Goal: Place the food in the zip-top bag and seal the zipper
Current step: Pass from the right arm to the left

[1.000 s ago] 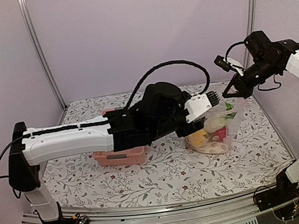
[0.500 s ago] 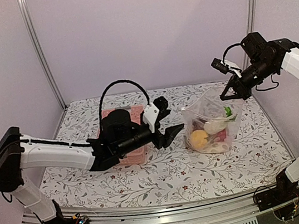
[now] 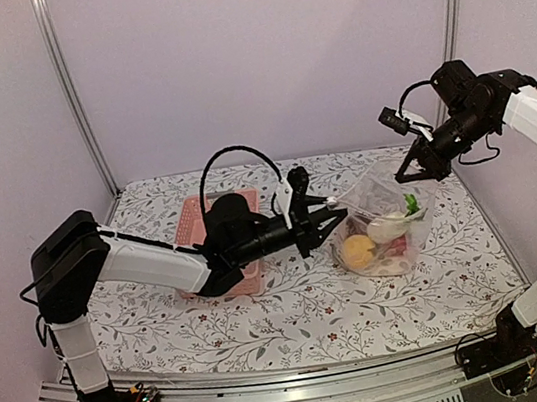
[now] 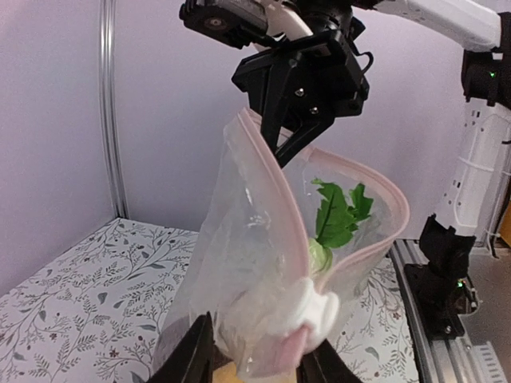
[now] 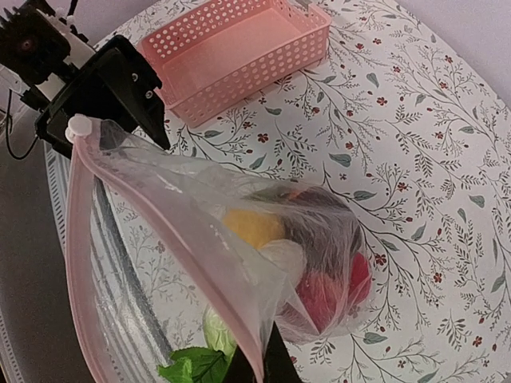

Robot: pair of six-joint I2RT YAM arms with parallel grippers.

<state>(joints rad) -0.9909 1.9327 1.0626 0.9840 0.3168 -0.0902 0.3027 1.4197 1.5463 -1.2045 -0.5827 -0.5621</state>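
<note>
backdrop: plain lilac walls are seen behind a worktop [image 3: 297,323] covered with a leaf-print cloth.
right tool [image 3: 416,175]: clamped tight on the mouth edge of the zip-top bag [image 3: 375,200], which hangs below this tool with its bottom resting on the worktop.
left tool [image 3: 337,216]: its fingers [image 4: 196,355] are set apart, one at each side of the bag's other mouth corner; whether they touch it cannot be told.
zipper [image 4: 279,195]: a pink strip is seen along the mouth, gaping between the two tools; a white slider [image 4: 317,307] sits at the end just beside the left tool.
food [image 3: 371,246]: yellow, red and dark pieces and a leafy white radish are gathered in the bag's bottom, below the right tool.
pink basket [image 5: 247,73]: seen behind the left tool, under its arm.
</note>
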